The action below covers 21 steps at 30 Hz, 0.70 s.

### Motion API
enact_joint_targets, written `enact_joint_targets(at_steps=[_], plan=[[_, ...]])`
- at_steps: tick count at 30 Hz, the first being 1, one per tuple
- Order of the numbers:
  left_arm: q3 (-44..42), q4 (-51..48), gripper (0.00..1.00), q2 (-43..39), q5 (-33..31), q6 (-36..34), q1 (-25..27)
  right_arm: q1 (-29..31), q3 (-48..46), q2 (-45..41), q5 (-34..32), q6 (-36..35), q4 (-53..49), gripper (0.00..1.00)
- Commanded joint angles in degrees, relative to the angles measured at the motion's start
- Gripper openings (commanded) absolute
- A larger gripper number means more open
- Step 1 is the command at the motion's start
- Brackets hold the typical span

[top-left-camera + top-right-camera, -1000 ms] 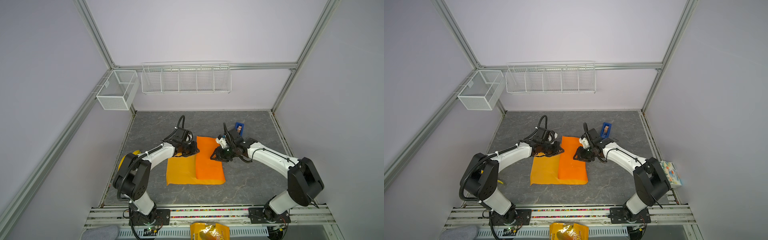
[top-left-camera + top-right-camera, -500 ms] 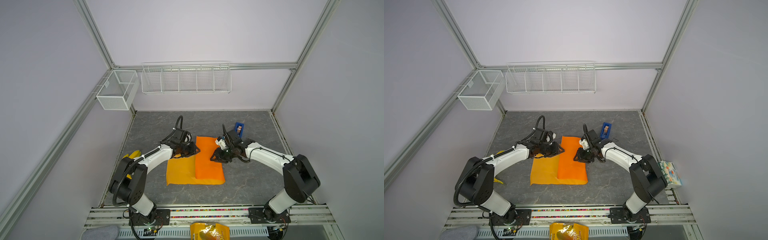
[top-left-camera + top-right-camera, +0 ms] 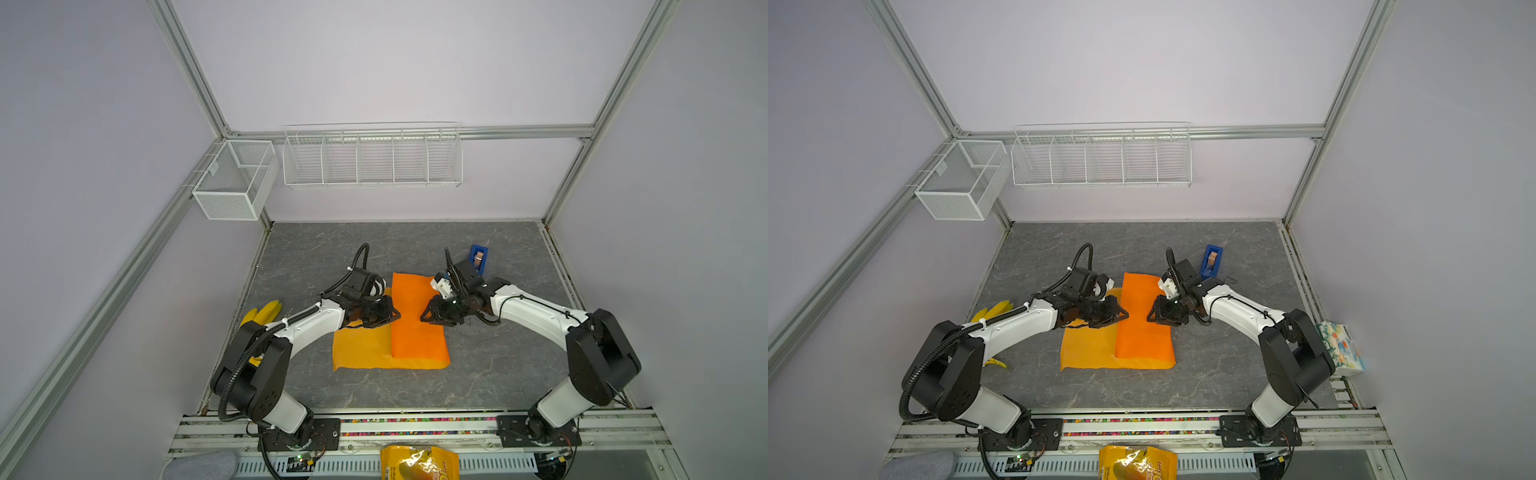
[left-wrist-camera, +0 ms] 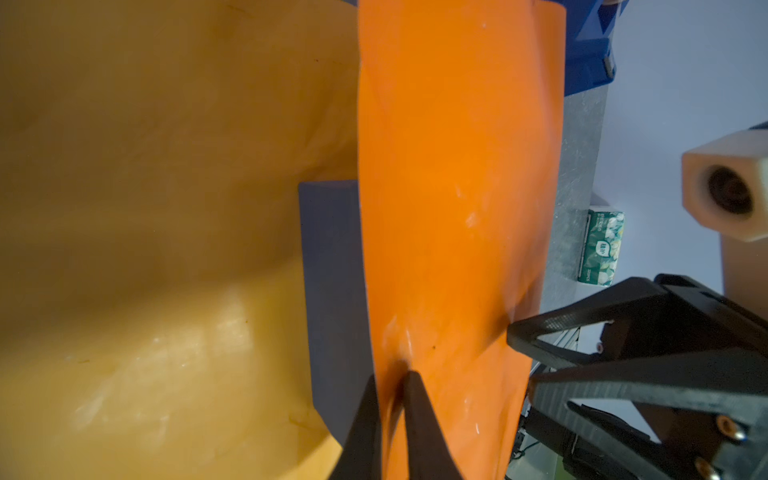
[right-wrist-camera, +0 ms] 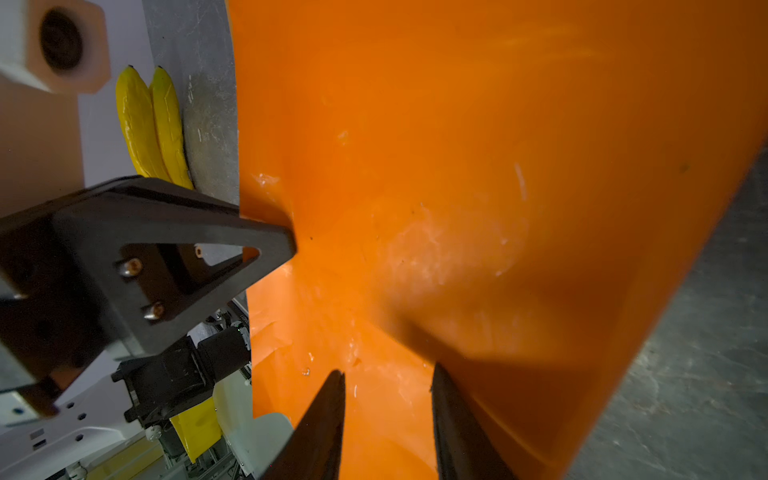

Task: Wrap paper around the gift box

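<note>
Paper first: large plain orange rectangular sheet of thin paper (image 3: 365, 353) lies mid-table on grey marbled tabletop (image 3: 478, 374). Its right part is folded over toward the left as a raised, deeper-orange flap, w/ the paler yellow-orange inner face showing beside it in both top views.

Matte dark navy-blue squarish cardboard gift box (image 4: 328, 270) sits inside that fold. Left wrist view shows a strip of it resting on the pale inner face, the rest covered by the flap. Box is hidden in both top views.

Left gripper (image 4: 390, 374): black fingers together, pinching the flap's free edge just over the box. Right gripper (image 5: 388, 382): fingers apart, tips against the flap's opposite side, orange showing between them; can't tell if it squeezes anything through the paper.

Containers:
- Narrow bright-blue tape dispenser (image 3: 478, 257) stands upright behind the right gripper, near the paper's far right corner, w/ a brownish tape roll in it.
- White mesh basket (image 3: 235, 178) hangs on the left wall, w/ a divider inside.
- White wire rack (image 3: 372, 158) hangs on the back wall, split into five compartments.

Yellow bananas (image 3: 262, 313) lie at the table's left edge beside the left arm. Glossy yellow snack bag (image 3: 419, 463) lies in front, below the rail. Green-and-white tissue pack (image 3: 1339, 347) sits off the table's right edge.
</note>
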State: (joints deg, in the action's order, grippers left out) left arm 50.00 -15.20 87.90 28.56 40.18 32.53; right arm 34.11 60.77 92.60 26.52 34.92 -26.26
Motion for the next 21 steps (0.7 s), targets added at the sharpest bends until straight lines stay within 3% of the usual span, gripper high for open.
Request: enact_joint_targets(at_steps=[1,4,13,21], plan=[[-1.04,0.13,0.04,-1.90,-0.19,0.26,0.21,0.05,-1.41,-0.46,-2.18,-0.58,-2.65,0.39],[-1.26,-0.18,0.00,-2.12,-0.23,0.07,0.32,0.00,-0.72,-1.04,-2.36,-0.64,-3.38,0.39],[-2.62,1.27,0.00,-2.32,-0.28,1.08,1.29,0.05,1.71,-4.77,-3.48,-0.86,-6.08,0.48],[-2.85,2.04,0.00,-2.03,-0.63,1.66,2.23,0.06,0.71,-4.42,0.52,-0.49,-3.45,0.48]])
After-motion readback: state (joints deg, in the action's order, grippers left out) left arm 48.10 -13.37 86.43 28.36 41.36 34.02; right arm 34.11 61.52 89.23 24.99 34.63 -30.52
